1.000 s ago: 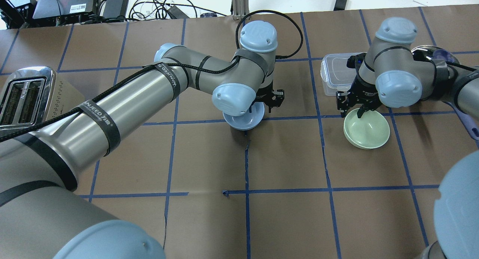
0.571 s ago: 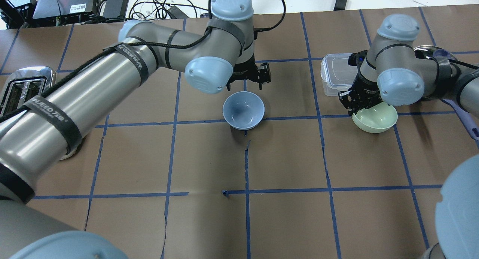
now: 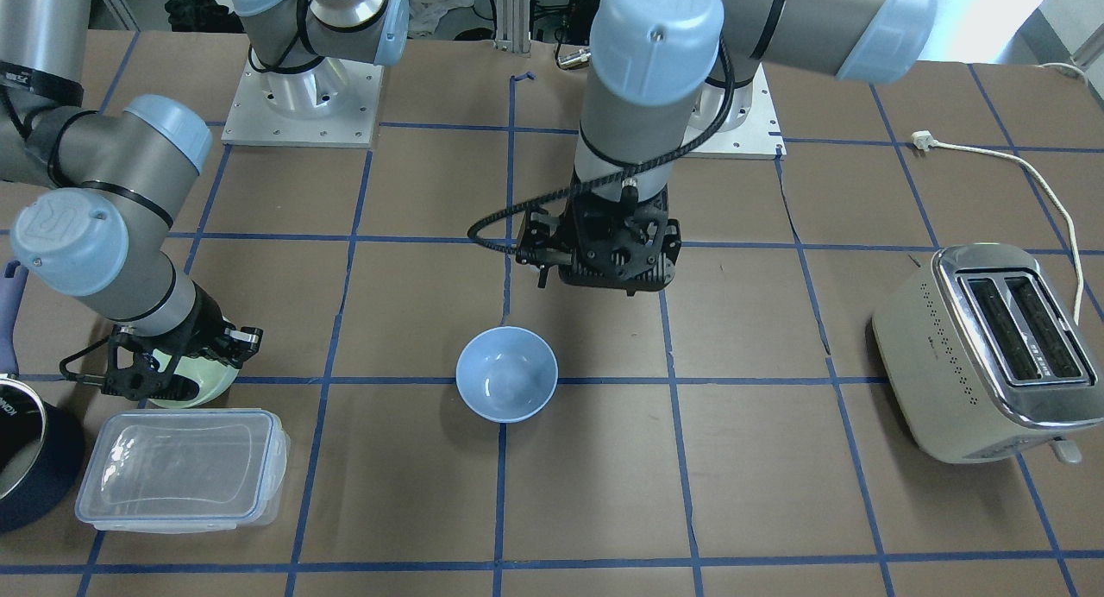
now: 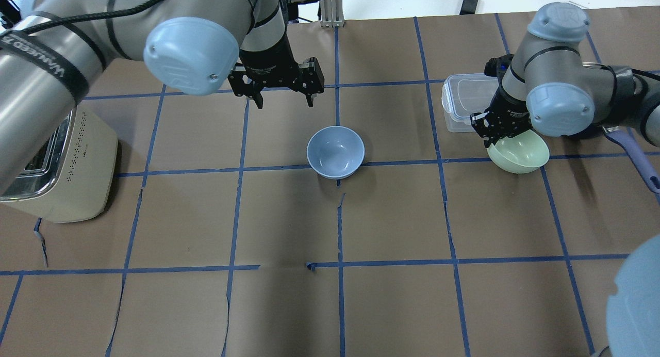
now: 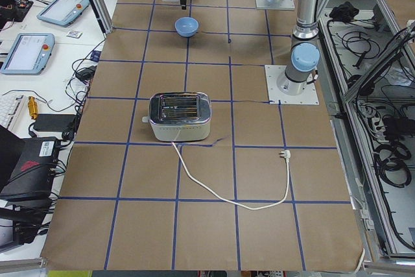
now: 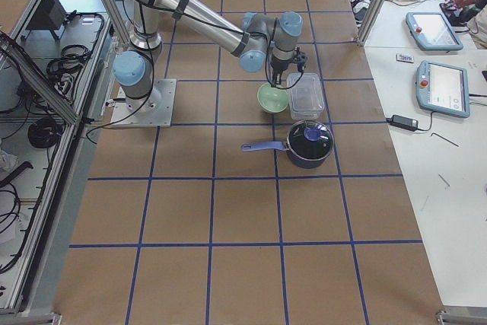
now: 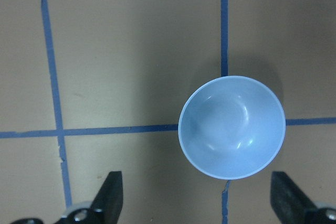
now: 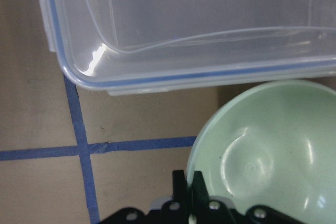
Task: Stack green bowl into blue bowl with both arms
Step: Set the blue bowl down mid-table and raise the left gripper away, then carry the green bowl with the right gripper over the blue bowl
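Note:
The blue bowl point(image 4: 335, 151) stands upright and empty on the table's middle; it also shows in the front view point(image 3: 506, 373) and the left wrist view point(image 7: 232, 127). My left gripper point(image 4: 283, 101) is open and empty, raised above the table behind and left of the blue bowl. The green bowl point(image 4: 521, 153) is at the right, tilted. My right gripper point(image 4: 494, 140) is shut on its near-left rim, as the right wrist view point(image 8: 186, 184) shows, with one finger inside the green bowl point(image 8: 262, 156).
A clear plastic container point(image 4: 464, 101) lies just behind the green bowl, close to the right gripper. A navy saucepan point(image 3: 26, 459) with a long handle point(image 4: 637, 158) stands at the far right. A toaster point(image 4: 62, 156) stands at the left.
My left gripper has let go of the blue bowl, risen and moved back and to the left. My right gripper has closed on the green bowl's rim and tipped it up.

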Motion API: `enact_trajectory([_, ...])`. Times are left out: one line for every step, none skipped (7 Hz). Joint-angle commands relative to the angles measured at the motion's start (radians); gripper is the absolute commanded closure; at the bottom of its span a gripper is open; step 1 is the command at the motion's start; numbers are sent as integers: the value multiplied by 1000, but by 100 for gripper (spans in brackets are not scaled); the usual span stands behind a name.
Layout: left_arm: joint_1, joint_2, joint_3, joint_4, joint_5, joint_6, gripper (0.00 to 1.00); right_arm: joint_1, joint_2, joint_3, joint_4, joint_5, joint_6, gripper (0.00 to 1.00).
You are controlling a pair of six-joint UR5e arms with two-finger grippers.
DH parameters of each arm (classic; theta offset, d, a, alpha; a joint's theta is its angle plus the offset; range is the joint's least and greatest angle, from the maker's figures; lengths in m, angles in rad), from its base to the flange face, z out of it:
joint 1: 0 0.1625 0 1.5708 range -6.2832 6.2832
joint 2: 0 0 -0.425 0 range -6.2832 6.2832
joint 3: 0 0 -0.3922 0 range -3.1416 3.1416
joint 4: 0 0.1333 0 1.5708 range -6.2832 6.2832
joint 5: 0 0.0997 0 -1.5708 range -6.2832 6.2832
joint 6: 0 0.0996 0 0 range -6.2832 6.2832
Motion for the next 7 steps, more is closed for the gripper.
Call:
enact_trajectory([12, 73, -25, -24, 5, 18, 0, 22, -40, -3, 19, -3, 13, 100])
enact_trajectory([36, 110, -56, -60, 55, 18, 0, 57, -64, -3, 19, -7, 84, 100])
enact_trajectory([102, 133, -60, -66, 52, 18, 0, 131, -83, -6, 10, -10, 161, 100])
enact_trajectory([174, 154, -59, -65, 51, 27, 0, 200, -83, -7, -33, -13, 207, 100])
enact_trajectory([204, 168, -67, -65, 46, 36, 0, 252, -85, -9, -77, -15, 221, 100])
enact_trajectory([202, 172, -62, -62, 46, 55, 0, 312, -82, -9, -116, -42, 250, 100])
enact_trajectory([208, 170, -65, -62, 48, 102, 0, 397, -76, -15, -151, -73, 250, 100])
